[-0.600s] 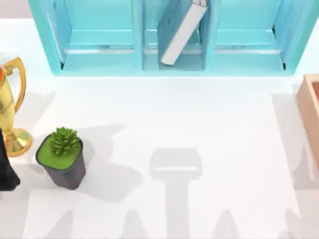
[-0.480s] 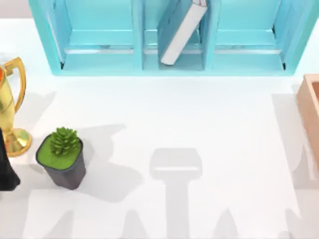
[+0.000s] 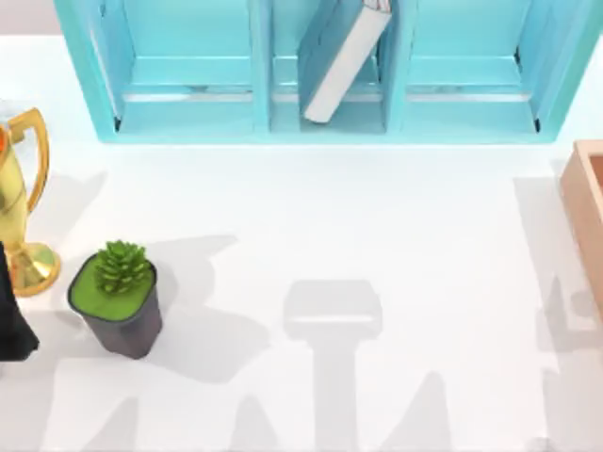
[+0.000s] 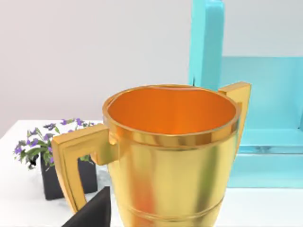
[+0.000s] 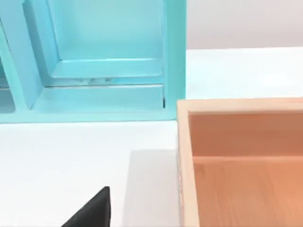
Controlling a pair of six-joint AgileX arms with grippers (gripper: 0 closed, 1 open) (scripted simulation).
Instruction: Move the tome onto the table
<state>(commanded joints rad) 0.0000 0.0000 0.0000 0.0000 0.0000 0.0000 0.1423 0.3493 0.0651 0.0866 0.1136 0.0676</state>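
Top view, left to right: a gold trophy (image 3: 19, 202) stands at the table's left edge, with a dark piece of my left arm (image 3: 11, 320) just below it, and a small potted plant (image 3: 117, 297) sits just to the trophy's right. Whether the left gripper's fingers are apart or together I cannot tell. Farther along, the turquoise shelf unit (image 3: 188, 113) runs across the back, and the tome (image 3: 341, 58) leans tilted in its middle compartment, pale page edges facing out, not yet on the table (image 3: 377, 217). A tan wooden box (image 3: 586, 217) sits at the right edge. The right gripper's fingers cannot be judged either; the right wrist view looks over the box toward the shelf. I judge the reach has just begun. To do it well, close on the tome's lower exposed end across its thickness, draw it straight forward clear of the dividers, then lay it on the open stretch of table in front.
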